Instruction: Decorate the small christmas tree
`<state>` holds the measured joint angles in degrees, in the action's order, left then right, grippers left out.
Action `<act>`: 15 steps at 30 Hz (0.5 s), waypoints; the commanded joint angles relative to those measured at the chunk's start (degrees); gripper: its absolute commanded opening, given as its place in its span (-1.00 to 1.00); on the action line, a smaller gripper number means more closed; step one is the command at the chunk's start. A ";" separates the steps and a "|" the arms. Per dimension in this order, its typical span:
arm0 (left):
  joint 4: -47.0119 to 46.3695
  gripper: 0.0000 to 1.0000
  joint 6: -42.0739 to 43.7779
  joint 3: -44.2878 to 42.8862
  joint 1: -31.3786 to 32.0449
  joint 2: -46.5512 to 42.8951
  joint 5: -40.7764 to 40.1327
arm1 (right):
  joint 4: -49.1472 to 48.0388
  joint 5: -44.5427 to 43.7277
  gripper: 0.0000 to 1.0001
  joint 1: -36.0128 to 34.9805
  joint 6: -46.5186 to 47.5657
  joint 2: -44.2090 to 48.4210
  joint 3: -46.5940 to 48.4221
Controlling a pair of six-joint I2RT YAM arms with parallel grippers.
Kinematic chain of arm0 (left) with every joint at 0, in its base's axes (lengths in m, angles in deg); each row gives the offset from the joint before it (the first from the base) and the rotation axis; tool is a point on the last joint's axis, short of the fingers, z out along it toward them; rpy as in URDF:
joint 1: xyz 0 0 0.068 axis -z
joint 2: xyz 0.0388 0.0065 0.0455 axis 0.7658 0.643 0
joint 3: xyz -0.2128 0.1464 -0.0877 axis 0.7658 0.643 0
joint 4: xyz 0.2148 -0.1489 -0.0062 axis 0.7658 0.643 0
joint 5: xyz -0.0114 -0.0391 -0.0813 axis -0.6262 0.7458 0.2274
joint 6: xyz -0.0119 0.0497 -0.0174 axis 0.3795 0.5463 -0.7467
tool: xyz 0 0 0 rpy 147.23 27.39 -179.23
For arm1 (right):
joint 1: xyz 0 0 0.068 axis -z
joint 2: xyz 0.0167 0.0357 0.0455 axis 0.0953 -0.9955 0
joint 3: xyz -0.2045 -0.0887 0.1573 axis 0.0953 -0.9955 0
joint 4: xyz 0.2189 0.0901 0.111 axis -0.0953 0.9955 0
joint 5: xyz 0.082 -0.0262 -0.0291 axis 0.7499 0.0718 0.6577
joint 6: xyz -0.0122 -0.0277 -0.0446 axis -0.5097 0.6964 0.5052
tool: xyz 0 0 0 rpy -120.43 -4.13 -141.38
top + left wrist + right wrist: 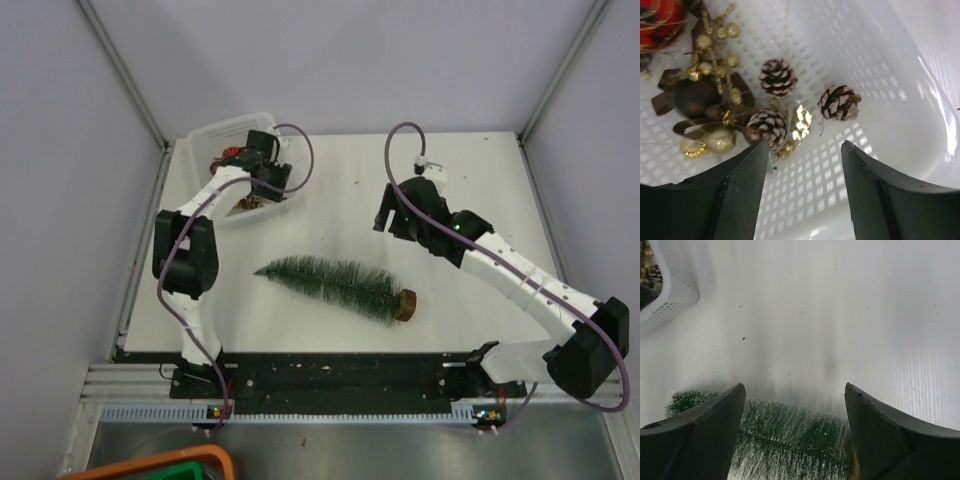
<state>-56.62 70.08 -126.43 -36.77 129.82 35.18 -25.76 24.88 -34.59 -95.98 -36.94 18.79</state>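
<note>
The tree (330,285) lies on its side mid-surface (470,180), tip toward the left arm and wooden base toward the right, with nothing hung on it yet. The left pincer (804,144) is down inside the white basket (880,60) at the far left. Its jaws are spread with only basket floor between them, likely lining up on the pinecone (767,127) just beside its left fingertip. A second cone (777,76) and a third cone (839,101) lie beyond, apart from each other. Gold baubles (720,139) and a brown ball (695,95) crowd the near cone on its left and could snag in a grab. The right pincer (794,385) hovers spread and empty over bare surface just beyond the tree, probably placed to steady it; nothing lies between them.
</note>
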 commanded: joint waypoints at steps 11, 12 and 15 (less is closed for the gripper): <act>8.02 0.25 1.74 -10.88 8.05 7.10 3.08 | -5.23 2.44 0.57 5.60 0.84 6.37 -8.11; 8.28 0.26 1.74 -12.02 8.84 7.62 3.26 | -5.23 2.18 0.57 5.69 0.93 6.72 -8.46; 9.60 0.36 1.83 -16.24 12.09 9.64 4.40 | -5.23 1.91 0.57 6.48 1.28 7.68 -9.60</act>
<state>-47.90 71.70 -136.64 -28.59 137.60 37.04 -29.01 27.40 -29.47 -95.87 -31.89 10.33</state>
